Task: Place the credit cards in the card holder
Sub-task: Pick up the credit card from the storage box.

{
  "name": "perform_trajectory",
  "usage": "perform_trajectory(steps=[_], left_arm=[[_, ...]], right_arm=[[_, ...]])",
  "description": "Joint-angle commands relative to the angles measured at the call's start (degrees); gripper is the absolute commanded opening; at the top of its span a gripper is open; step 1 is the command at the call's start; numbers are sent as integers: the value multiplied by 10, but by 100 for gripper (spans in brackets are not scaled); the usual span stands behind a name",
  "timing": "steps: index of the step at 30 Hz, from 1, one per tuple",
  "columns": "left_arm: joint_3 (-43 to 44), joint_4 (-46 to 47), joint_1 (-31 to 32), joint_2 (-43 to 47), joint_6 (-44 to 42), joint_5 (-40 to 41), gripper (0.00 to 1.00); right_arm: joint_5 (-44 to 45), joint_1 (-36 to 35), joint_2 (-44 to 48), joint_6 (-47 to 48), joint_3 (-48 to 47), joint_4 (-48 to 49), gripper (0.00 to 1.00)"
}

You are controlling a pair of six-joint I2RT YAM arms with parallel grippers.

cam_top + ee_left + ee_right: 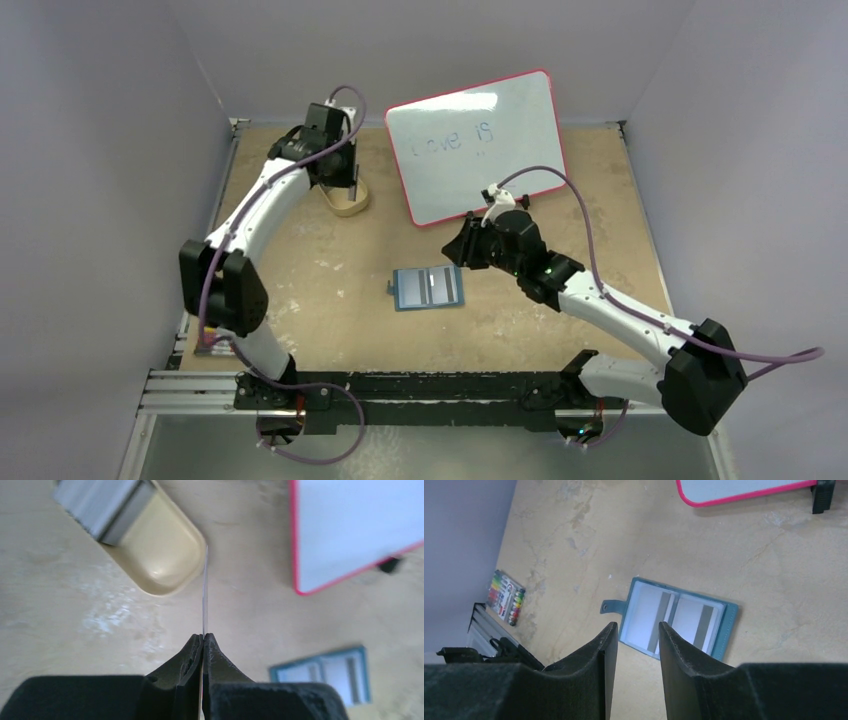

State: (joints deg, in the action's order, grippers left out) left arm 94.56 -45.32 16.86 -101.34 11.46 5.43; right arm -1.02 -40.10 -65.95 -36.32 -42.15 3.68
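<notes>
Left gripper (203, 637) is pinching one card (205, 595) by its end, just off the tray (160, 555), ready to carry, I judge. Right gripper (636, 630) hangs spread over the holder (676, 617), which lies open mid-table.

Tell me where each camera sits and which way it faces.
Top external: above and behind the bases, looking down at the table; both arms show.
Left wrist: on that wrist, looking down past the shut left gripper pinching a thin card, tray beyond.
Right wrist: looking down past the open right gripper at the card holder.
Shared: all three show card holder and whiteboard.
</notes>
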Motion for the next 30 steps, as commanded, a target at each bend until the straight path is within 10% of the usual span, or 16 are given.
perform_trajectory(steps=[1,8,13,30], left_arm=[[-93,110,-5,99,58,-184,0],[-206,220,-6,204,149,-431,0],[-357,467,-6,281,340,-551,0],[-506,594,-4,382,455,-600,0]], right_arm=[[-23,-1,2,-10,-22,63,38],[-78,8,22,-28,-16,147,39],[-165,38,6,-70,-38,184,41],[-338,76,-72,-177,-16,374,38]])
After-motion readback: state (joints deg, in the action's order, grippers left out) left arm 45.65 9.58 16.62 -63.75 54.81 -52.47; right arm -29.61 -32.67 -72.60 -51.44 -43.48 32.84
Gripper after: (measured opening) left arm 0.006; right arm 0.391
